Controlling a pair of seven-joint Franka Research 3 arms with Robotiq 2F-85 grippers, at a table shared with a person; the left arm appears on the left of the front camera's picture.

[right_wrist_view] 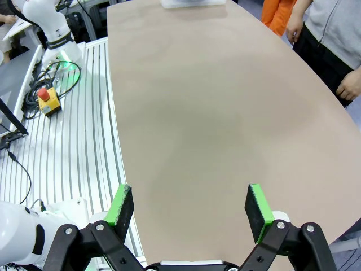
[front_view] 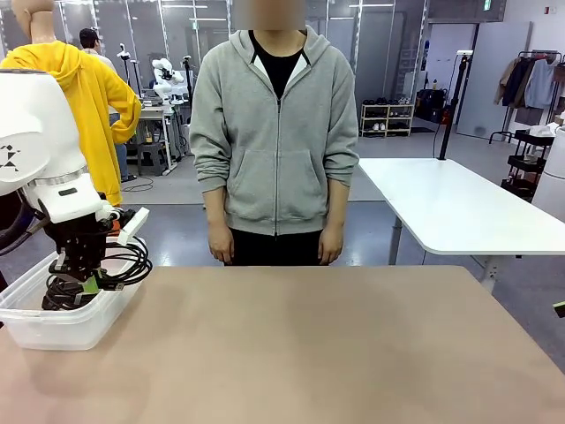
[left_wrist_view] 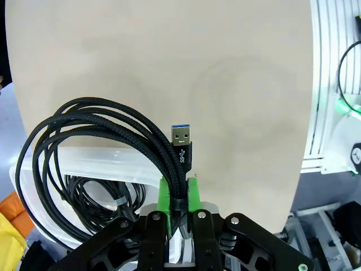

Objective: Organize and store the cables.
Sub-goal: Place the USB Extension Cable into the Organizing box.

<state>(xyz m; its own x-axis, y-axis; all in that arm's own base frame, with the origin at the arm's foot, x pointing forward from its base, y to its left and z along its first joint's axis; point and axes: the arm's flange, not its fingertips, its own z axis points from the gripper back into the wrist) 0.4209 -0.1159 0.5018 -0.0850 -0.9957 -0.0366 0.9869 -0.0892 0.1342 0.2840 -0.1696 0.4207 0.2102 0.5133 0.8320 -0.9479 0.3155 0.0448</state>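
White arm (front_view: 35,141), black tool (left_wrist_view: 179,210) with green pads (right_wrist_view: 258,210); person's grey zip hoodie (front_view: 274,132).

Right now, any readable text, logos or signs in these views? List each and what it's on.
"SS" with the USB trident mark: on the black plug housing of the USB cable, printed sideways; the left gripper is shut on that cable.
Green sign at the ceiling in the front view: too small to read.
Black geometric marker on the left arm's white housing: a pattern, no letters.
Nothing else is legible.
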